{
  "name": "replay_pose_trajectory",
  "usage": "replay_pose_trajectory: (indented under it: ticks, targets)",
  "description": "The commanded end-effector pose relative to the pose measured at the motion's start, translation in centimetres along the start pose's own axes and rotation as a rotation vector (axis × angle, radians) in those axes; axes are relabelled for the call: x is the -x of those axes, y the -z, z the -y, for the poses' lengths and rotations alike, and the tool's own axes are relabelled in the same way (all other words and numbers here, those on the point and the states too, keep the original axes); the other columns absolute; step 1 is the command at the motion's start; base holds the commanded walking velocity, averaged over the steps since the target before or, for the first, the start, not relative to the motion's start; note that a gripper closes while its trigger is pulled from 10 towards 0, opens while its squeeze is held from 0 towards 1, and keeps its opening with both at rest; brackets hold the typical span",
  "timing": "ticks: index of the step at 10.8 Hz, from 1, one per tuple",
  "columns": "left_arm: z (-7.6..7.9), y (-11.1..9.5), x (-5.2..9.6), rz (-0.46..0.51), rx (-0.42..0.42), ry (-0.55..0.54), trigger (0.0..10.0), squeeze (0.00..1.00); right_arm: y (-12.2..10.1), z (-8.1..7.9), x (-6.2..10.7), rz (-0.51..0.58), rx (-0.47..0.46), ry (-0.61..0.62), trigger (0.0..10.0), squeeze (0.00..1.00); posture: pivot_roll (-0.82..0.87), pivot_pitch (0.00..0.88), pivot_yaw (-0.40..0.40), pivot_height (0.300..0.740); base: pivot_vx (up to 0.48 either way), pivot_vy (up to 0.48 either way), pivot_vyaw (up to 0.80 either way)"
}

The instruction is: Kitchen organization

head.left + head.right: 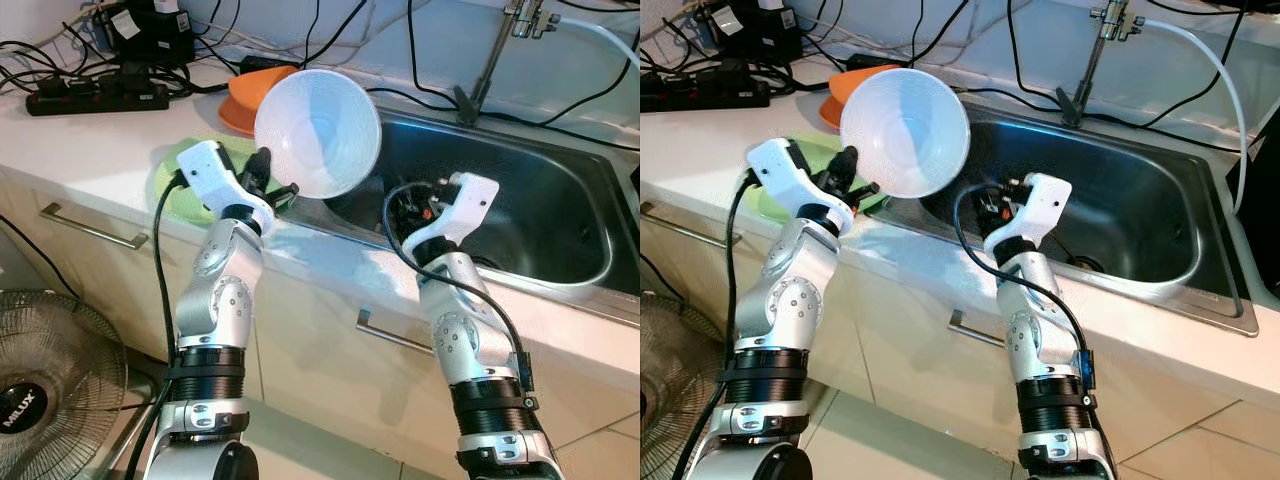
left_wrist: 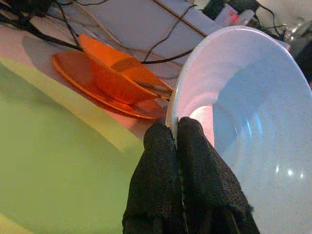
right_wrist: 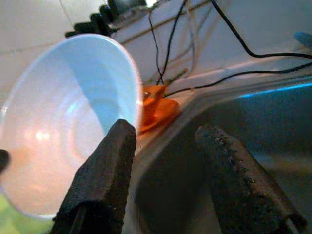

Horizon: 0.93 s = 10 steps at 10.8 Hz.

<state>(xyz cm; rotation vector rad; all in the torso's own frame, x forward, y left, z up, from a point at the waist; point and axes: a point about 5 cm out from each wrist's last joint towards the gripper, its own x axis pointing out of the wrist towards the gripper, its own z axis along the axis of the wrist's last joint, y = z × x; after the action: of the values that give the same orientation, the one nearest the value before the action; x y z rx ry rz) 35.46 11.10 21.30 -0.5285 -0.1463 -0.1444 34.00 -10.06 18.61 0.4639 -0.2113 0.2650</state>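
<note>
Left gripper: fingers pinched on the rim of a white bowl, held tilted above the sink edge. Right gripper: fingers spread, holding nothing, over the basin. Orange dishes on the counter behind.

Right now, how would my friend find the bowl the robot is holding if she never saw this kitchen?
Look for the metal sink in the counter, then its left edge. There the left gripper pinches the rim of a big white bowl, lifted and tipped on its side. Behind it sit orange dishes and below it a green plate; it is the white one.
</note>
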Motion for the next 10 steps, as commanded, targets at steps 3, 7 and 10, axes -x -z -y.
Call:
replay_pose_trajectory:
  ticks: [3,7,10]
  targets:
    - [2.0,1.0,0.2,-0.056,-0.031,0.119,10.0,0.0,0.0,-0.2,0.1,-0.019,-0.032,-0.007,10.0,0.0,0.07,0.014,-0.017,0.74,0.0,0.0,0.0]
    - [2.5,1.1,0.4,-0.067,-0.035,0.158,10.0,0.0,0.3,0.0,0.2,-0.038,-0.026,0.009,10.0,0.0,0.08,0.028,-0.02,0.74,0.0,0.0,0.0]
    - [3.0,1.2,0.5,-0.074,-0.028,0.191,10.0,0.0,1.0,0.4,0.3,-0.076,-0.012,0.038,9.6,0.0,0.08,0.037,-0.021,0.74,0.0,0.0,0.0]
